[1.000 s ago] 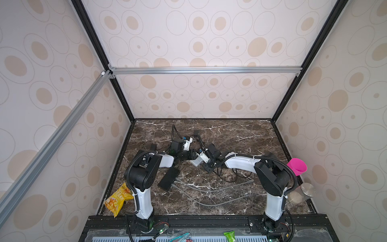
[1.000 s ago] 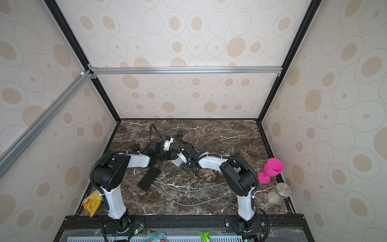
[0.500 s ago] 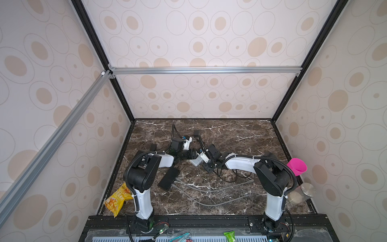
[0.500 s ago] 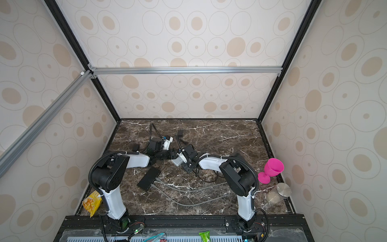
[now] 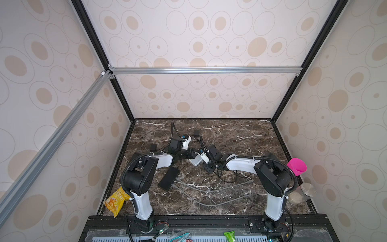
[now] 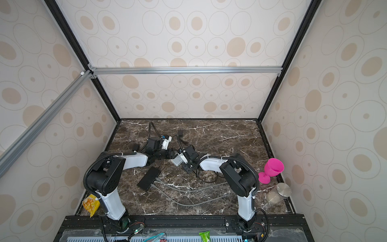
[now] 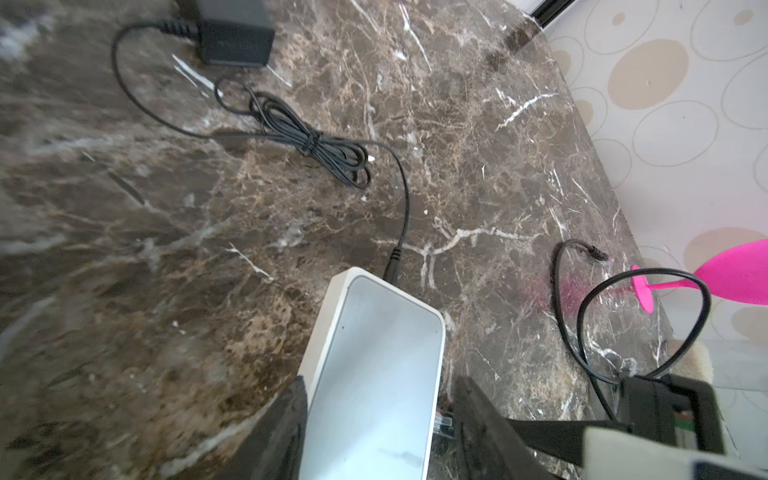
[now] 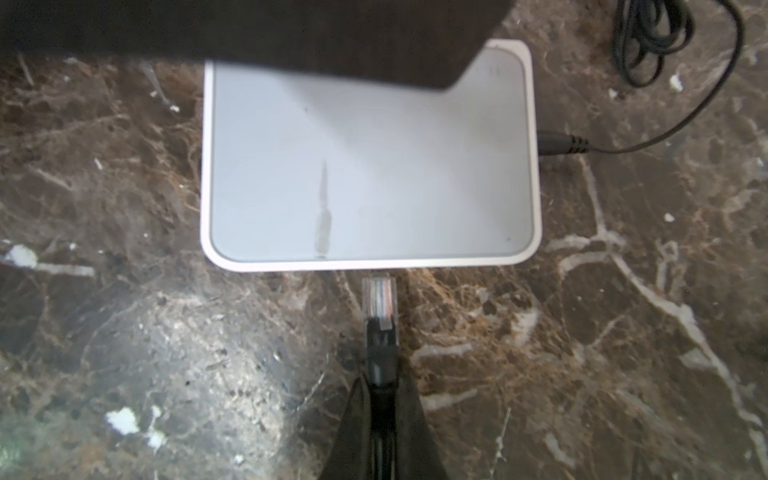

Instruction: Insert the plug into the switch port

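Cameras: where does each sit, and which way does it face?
Top views: high at the front, looking down on the table; left arm and right arm show.
Left wrist: looks over the left gripper, straddling the switch.
Right wrist: looks past the right gripper, pinching the plug, at the switch.
Shared by wrist views: the switch.

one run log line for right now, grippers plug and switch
phase: pre-insertion | left gripper: open, straddling switch | right gripper: shut on plug | plug: just short of switch edge, not yet inserted
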`<state>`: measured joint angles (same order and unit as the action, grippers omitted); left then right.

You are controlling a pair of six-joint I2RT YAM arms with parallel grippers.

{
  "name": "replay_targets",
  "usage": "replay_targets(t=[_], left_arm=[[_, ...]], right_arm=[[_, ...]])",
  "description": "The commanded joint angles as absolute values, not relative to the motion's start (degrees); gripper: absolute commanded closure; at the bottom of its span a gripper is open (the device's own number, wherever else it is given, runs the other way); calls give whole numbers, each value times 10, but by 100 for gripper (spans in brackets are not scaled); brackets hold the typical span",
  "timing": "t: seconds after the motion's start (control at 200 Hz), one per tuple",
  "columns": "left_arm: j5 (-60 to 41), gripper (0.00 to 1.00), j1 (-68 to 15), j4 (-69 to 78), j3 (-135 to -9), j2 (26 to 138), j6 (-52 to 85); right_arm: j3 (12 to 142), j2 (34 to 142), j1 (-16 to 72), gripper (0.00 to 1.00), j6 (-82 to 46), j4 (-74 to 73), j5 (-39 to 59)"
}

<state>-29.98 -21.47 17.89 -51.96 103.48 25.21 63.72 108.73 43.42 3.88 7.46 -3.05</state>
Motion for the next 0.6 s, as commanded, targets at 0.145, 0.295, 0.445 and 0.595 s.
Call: replay_targets(t=[0.145,0.295,0.445,0.595], left_arm=[[-289,50,-212,134,-543,1044,223],[-287,55,-208,103,-563,1074,227],[-297,56,-202,104,-566,1088,231],[-312,62,-200,103,-569,1101,232]], right_arm=[[621,1058,430,100,36,64,-31],[619,1058,428,100,38,50,-26],[626,1063,427,100,37,41,-15],[635,1074,427,100,35,41,-12]])
